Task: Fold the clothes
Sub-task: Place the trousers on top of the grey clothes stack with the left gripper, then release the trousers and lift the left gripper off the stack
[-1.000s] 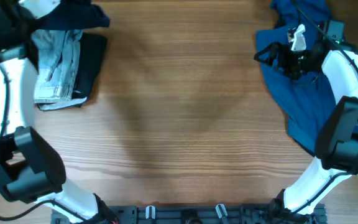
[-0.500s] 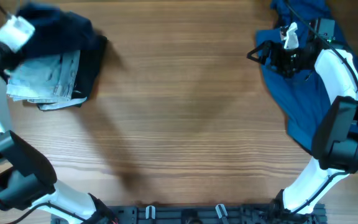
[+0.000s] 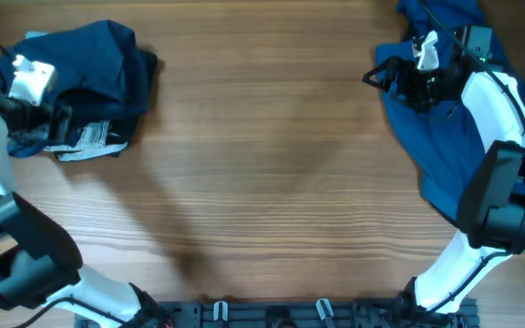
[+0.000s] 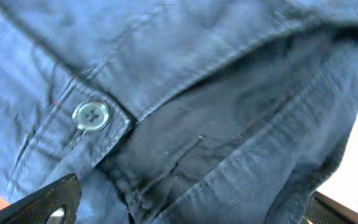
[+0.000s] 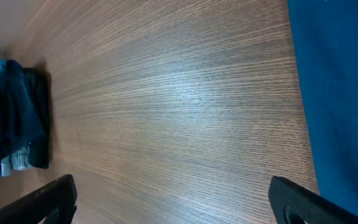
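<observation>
A dark navy garment lies bunched on top of the pile at the far left, with a strip of pale blue denim and a black piece showing under it. My left gripper is low over this pile. In the left wrist view navy cloth with a button fills the frame, and the fingers stand wide apart, open, at the lower corners. A large blue garment is spread at the far right. My right gripper hovers open at its left edge, above bare wood.
The wooden table stretches between the two piles. The blue cloth runs along the right of the right wrist view, and the left pile shows far off. The arm bases and a rail line the near edge.
The left arm swung down and set the navy garment over the denim, then its jaws opened. The right arm shifted slightly left early on and has since held still, open.
</observation>
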You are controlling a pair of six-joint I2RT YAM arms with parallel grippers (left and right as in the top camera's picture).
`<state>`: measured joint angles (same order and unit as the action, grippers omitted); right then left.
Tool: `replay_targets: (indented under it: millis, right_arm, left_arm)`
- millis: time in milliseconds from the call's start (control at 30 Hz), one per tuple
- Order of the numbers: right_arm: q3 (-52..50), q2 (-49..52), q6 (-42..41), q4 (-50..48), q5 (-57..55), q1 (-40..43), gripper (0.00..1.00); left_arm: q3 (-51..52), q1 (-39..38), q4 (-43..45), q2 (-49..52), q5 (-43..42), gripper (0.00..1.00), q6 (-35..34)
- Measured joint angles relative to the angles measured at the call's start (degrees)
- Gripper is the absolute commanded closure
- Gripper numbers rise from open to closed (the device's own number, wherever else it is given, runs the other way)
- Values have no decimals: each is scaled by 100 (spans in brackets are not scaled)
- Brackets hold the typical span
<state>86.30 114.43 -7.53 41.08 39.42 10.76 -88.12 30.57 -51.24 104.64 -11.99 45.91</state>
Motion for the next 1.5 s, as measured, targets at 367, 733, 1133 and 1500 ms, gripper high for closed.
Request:
replay_targets:
  millis: [367, 733, 1133, 1500]
  right_arm:
    - [0, 0, 0, -2, 0, 0, 0]
    - [0, 0, 2, -39, 0, 0, 0]
    - [0, -2, 2, -260, 2, 0, 1]
    - [0, 0, 2, -262, -26, 0, 0]
  left_arm:
    - [0, 0, -15, -1130, -1523, 0, -4046]
    - [-2, -907, 1410, -623, -686, 1, -3976]
    - [9, -1244, 3797, 901, 1456, 0, -3840]
    - [-90, -1025, 3945, 2105, 1414, 0, -3807]
